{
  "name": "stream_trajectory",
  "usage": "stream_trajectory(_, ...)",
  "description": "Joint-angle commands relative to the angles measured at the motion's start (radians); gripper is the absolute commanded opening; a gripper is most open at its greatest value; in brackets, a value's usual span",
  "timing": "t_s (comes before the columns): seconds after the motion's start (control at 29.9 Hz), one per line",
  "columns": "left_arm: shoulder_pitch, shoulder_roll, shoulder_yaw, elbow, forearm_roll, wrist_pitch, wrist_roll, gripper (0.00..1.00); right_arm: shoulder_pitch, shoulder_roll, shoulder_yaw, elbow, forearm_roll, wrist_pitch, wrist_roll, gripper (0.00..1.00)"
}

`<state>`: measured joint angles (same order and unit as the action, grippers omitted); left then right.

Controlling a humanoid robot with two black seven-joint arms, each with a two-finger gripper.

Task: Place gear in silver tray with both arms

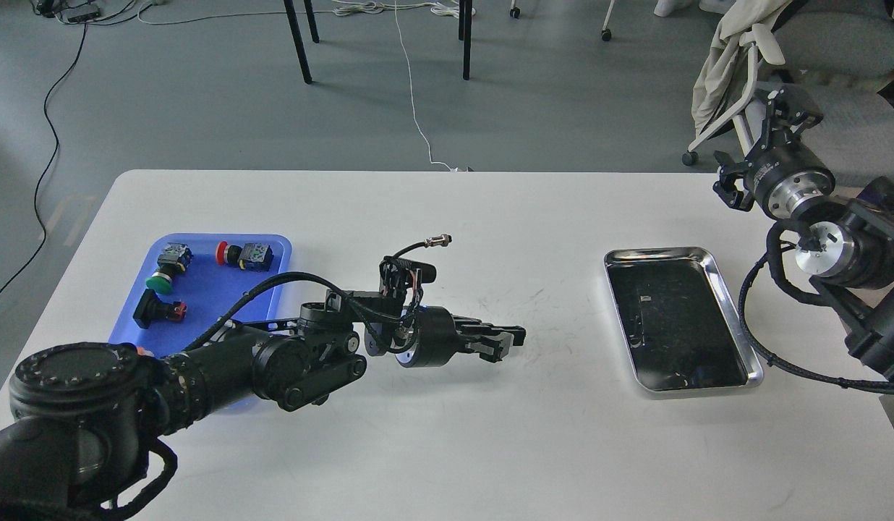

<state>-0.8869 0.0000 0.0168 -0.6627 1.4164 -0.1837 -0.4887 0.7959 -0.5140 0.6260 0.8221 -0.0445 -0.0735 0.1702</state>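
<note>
Black arms (223,365) with silver ring joints (801,189) and looped black cables (772,347).

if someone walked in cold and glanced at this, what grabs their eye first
Probably the left arm's big black bulk, sweeping from the lower left corner out to the left gripper over the middle of the white table. Next, the shiny silver tray on the right, nothing visible in it but reflections, and the blue tray on the left with small push-button parts. The right gripper is raised off the table's right edge.
</note>
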Motion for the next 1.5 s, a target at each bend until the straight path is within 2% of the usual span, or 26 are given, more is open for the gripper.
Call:
stream_trajectory(0.0, 0.000, 0.000, 0.002, -0.005, -0.004, -0.008, 0.000, 0.15, -0.001, -0.001, 0.000, -0.005, 0.000, 0.001, 0.000, 0.99)
stream_trajectory(0.3, 0.005, 0.000, 0.000, -0.005, -0.007, -0.005, 0.000, 0.23, 0.000, 0.002, 0.000, -0.008, 0.000, 0.001, 0.000, 0.99)
stream_trajectory(0.4, 0.006, 0.000, 0.000, -0.005, -0.007, -0.007, 0.000, 0.30, 0.000, 0.002, 0.000, -0.008, 0.000, 0.001, 0.000, 0.99)
stream_trajectory(0.67, 0.005, 0.000, 0.000, -0.003, -0.008, -0.005, 0.000, 0.33, -0.001, 0.000, -0.002, -0.008, -0.002, 0.001, 0.002, 0.99)
stream_trajectory(0.9, -0.013, 0.000, -0.027, 0.031, -0.097, -0.005, 0.000, 0.41, 0.019, -0.001, -0.118, -0.001, -0.002, 0.006, 0.000, 0.99)
stream_trajectory(1.07, -0.053, 0.000, -0.060, 0.049, -0.171, -0.005, 0.000, 0.45, 0.020, -0.014, -0.121, 0.029, -0.003, 0.034, 0.002, 0.99)
stream_trajectory(1.3, -0.098, 0.000, -0.181, 0.054, -0.252, -0.005, 0.000, 0.58, 0.055, -0.037, -0.123, 0.051, -0.003, 0.038, 0.005, 0.99)
stream_trajectory(1.4, -0.107, 0.050, -0.222, 0.054, -0.309, -0.002, 0.000, 0.66, 0.062, -0.047, -0.123, 0.072, -0.012, 0.040, 0.006, 0.99)
stream_trajectory(1.47, -0.121, 0.074, -0.244, 0.054, -0.361, 0.004, 0.000, 0.75, 0.065, -0.054, -0.123, 0.097, -0.023, 0.040, 0.006, 0.99)
